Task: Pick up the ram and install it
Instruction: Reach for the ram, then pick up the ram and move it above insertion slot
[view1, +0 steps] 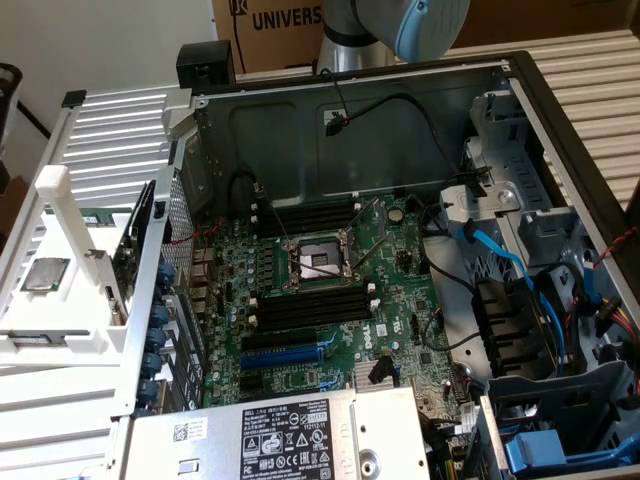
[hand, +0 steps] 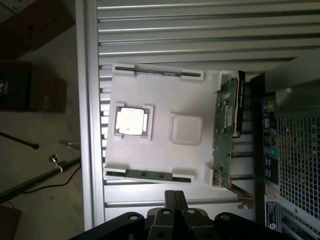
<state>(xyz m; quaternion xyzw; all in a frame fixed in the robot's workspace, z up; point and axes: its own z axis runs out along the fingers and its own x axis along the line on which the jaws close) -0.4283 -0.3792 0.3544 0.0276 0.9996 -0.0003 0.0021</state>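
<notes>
1. One ram (hand: 150, 174), a long, thin green circuit-board stick, stands on edge between two brackets along one side of a flat white plastic tray (hand: 165, 100).
2. A second thin dark strip (hand: 155, 74) sits in matching brackets on the tray's opposite side; I cannot tell whether it is another stick.
3. On the tray between them lie a square silver processor chip (hand: 131, 121) and a blank, rounded square pad (hand: 186, 129).
4. A larger green expansion card (hand: 226, 130) stands along the tray's edge nearest the computer.
5. The black gripper (hand: 175, 196) hangs above the ram's side of the tray, fingers pressed together and holding nothing.
6. The tray rests on a ribbed metal tabletop (hand: 200, 30).
7. In the exterior view, the tray (view1: 60, 300) lies at the exterior view's left, just beside an open black computer case (view1: 560, 120).
8. Inside is a green motherboard (view1: 330, 270) with long black memory slots (view1: 310, 305) and a blue slot (view1: 285, 355).
</notes>
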